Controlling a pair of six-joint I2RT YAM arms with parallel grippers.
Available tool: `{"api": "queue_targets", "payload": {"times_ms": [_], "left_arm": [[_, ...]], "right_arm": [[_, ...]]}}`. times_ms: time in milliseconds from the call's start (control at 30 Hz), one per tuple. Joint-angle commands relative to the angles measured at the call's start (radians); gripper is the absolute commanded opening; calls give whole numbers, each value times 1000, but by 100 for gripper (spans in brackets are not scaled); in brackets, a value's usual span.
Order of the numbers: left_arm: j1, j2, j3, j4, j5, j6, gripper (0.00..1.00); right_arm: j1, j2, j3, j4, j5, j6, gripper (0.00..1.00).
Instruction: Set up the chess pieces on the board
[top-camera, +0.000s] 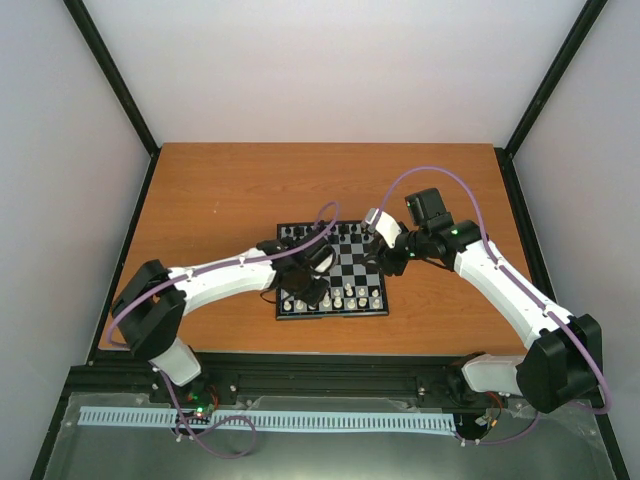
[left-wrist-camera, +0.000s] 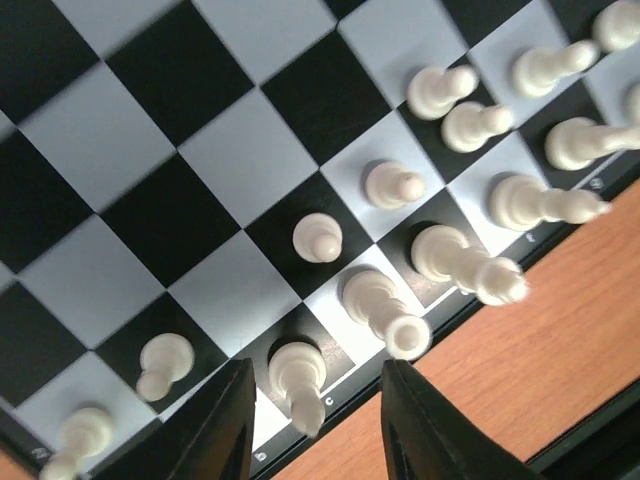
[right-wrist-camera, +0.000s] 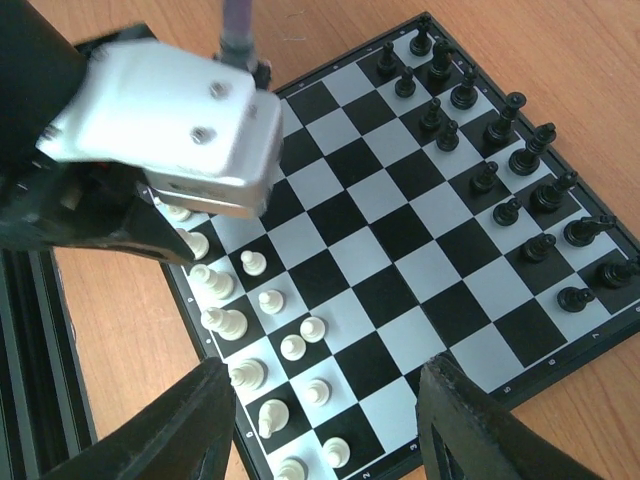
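Observation:
The board (top-camera: 352, 264) lies mid-table. Cream-white pieces (top-camera: 340, 297) fill its near rows and black pieces (top-camera: 300, 232) its far rows. My left gripper (top-camera: 312, 290) hangs low over the near left edge. In the left wrist view it (left-wrist-camera: 318, 432) is open, with a white piece (left-wrist-camera: 297, 378) between its fingers, touching neither. My right gripper (top-camera: 386, 262) is open and empty above the board's right side (right-wrist-camera: 325, 430). Two white pawns (right-wrist-camera: 303, 338) stand close together on one square. Black pieces (right-wrist-camera: 500, 170) show in two rows.
The orange-brown wooden table (top-camera: 250, 190) spreads round the board and has black rails at its edges. My left gripper's white body (right-wrist-camera: 170, 130) covers the board's near corner in the right wrist view. Purple cables (top-camera: 440, 175) arc above both arms.

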Motion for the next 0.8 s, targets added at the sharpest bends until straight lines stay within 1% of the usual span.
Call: {"api": "queue_targets", "payload": {"times_ms": [0,167,300,367,467,533,600,700,767], "left_arm": [[-11,-96,80,-59,-52,27,40],[-10,-166,122,-93,-113,45,48],[-2,-196,213,-168,-135,87,54],[3,-209,253,-200,-170,109,57],[27,-232,277,-193,-241,130,61],[64,-249,277,-173,-257,135,63],[113,-270,263,-148,-243,141,63],[187,-322,193,-84,-218,148,64],[218,-353,129,-47,-220,148,66]], "right_arm": [[-5,3,0,2,11,-13,51],[-5,24,-1,-4,34,-31,50],[-3,74,9,-29,28,-48,48],[8,107,15,-37,43,-52,47],[51,170,37,-52,96,-55,45],[81,221,62,-71,124,-56,43],[104,274,95,-90,150,-54,41],[129,335,128,-106,167,-45,39],[141,367,148,-117,176,-44,38]]}}
